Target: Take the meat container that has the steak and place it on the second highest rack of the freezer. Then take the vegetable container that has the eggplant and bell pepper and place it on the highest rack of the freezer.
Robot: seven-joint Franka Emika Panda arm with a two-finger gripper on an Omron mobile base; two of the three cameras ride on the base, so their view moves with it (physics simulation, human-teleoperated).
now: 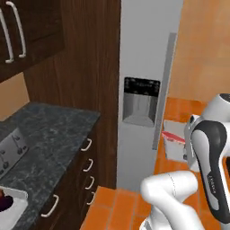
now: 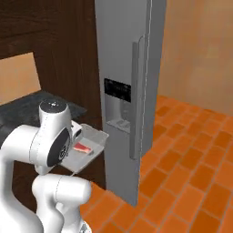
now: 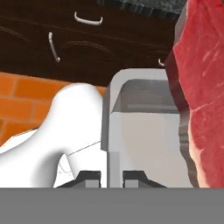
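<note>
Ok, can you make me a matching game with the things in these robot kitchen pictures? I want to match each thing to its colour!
Things:
1. steak
2. freezer
3. floor
4. counter

Colours:
a. orange tiles
b. dark speckled grey
c. red-pink
d. plain light grey

Pairs: 1-c, 2-d, 3-a, 4-b

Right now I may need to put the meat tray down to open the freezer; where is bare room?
The dark counter is bare between the cooktop and its edge beside the closed freezer. Its near corner is crowded by the vegetable container. The tiled floor right of the freezer is open.
</note>
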